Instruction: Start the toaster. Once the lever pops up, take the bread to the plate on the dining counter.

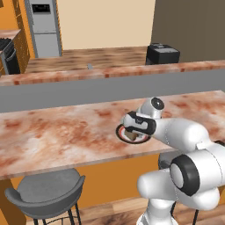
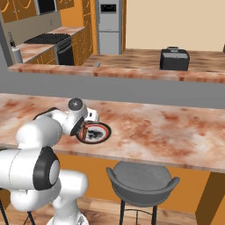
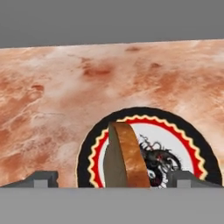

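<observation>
Gripper [image 3: 112, 179] is hanging wide open over the plate [image 3: 201, 162] near the counter's [image 1: 52, 136] front edge, bread [image 3: 124, 157] standing edgewise between fingers, apparently just released.

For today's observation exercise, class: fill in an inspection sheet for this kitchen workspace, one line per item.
Surface: dining counter, marbled reddish stone.
Job's things: bread standing on edge over the plate; toaster on the far counter.
Clutter: nothing seen.
Hand: the hand is open, fingers either side of the bread, not pressing it.
Cables: nothing seen.
Surroundings: grey stool under the counter, stove and fridge beyond.
</observation>
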Robot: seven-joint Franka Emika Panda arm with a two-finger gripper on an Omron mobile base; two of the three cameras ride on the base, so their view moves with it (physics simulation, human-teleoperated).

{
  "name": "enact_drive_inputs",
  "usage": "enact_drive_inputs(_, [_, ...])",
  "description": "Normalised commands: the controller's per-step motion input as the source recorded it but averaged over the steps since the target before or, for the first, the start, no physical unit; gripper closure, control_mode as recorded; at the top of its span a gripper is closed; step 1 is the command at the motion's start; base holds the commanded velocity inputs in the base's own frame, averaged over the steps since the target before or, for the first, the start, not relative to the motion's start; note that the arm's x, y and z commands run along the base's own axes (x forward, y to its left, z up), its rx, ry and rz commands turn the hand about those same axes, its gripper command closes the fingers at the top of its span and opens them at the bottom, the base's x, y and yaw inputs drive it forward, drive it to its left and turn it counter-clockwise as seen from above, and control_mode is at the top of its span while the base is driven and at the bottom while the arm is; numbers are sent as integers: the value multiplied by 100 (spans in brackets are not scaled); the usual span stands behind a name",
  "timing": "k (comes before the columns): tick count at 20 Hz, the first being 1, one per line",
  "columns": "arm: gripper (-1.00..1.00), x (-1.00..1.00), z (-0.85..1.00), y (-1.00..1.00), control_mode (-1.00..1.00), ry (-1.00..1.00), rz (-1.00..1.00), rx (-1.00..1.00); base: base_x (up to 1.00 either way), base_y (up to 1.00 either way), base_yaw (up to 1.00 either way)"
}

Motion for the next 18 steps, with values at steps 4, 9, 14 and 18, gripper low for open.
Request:
enact_drive_inputs(4, [-100,32,42,0,-100,-2,-1,0,0,0,0])
enact_drive_inputs(9, [-100,15,42,0,-100,0,-2,0,0,0,0])
enact_drive_inputs(14, [-100,-1,18,0,-100,0,-3,-2,0,0,0])
enact_drive_inputs(18, [-100,-27,23,0,-100,0,-7,-5,0,0,0])
